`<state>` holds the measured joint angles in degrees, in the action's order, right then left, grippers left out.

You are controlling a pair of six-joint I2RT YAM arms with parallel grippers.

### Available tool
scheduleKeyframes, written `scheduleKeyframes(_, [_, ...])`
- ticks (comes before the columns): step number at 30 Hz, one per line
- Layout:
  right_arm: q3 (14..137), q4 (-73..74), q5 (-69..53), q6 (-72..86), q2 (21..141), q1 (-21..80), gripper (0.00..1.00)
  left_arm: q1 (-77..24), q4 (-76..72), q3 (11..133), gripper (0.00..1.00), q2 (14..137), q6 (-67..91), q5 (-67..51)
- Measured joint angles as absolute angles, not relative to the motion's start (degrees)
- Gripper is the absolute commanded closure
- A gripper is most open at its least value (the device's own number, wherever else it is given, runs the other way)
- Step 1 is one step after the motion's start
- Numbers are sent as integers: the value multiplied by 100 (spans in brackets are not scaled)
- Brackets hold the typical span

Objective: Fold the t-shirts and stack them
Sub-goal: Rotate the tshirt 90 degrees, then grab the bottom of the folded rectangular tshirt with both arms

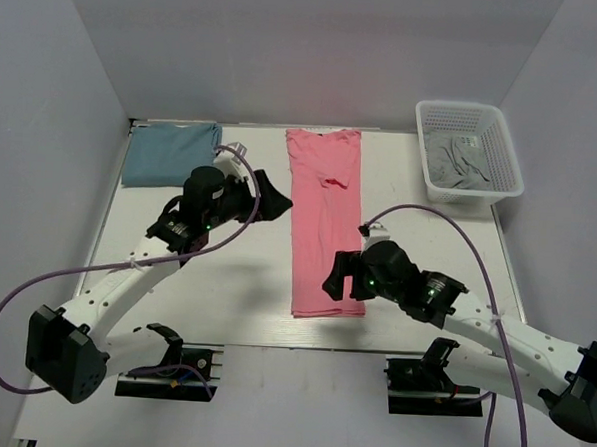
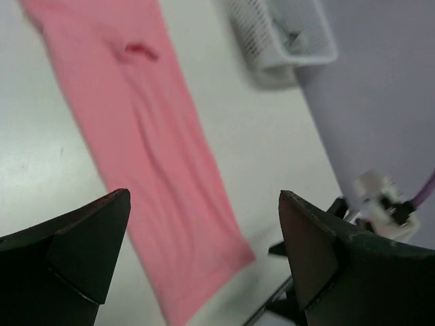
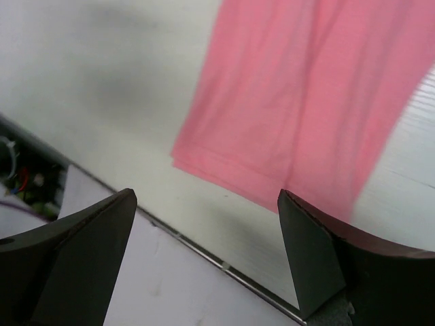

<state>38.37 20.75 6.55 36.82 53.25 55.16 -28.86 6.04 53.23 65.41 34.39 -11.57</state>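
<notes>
White tabletop [image 1: 225, 290], walled in pale grey, carries everything. The salmon pink t-shirt [image 1: 324, 220] is laid out as a long narrow strip folded lengthwise. It is found just to the right of the left gripper [image 1: 268, 196] and beneath and ahead of the right gripper [image 1: 340, 276], which hangs over the near hem. Both sets of jaws are seen spread wide, with nothing held.

The cloth is judged light, limp and prone to slumping, so it is best pinched at the hem corners, all layers together, and carried over evenly.

The teal-blue t-shirt [image 1: 170, 154] is seen folded behind and to the left of the left gripper, well apart from the pink one. A white mesh basket [image 1: 512, 165] holding grey cloth [image 1: 460, 164] is set far beyond the right gripper, off to its right. Nothing is seen lying across the strip.
</notes>
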Motion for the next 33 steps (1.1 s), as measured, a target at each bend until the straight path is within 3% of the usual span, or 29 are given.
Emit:
scheduleKeyframes(6, [3533, 2475, 1448, 4272, 5103, 5465, 10, -3105, 1699, 4602, 0, 6423, 3726, -1280])
scheduleKeyframes(12, [3280, 2770, 1710, 4637, 5323, 5395, 10, -3992, 2198, 3463, 0, 6436, 4042, -1754])
scheduleKeyframes(19, [3076, 2971, 1785, 4939, 5446, 5310, 10, -5365, 2775, 4036, 2, 7793, 3972, -1417])
scheduleKeyframes(27, [2904, 3343, 1715, 4998, 5376, 5247, 10, -5789, 3035, 4770, 16, 8602, 3651, -513])
scheduleKeyframes(33, [2904, 3269, 1546, 4908, 5520, 5225, 13, -5795, 3092, 5050, 36, 9087, 3481, -167])
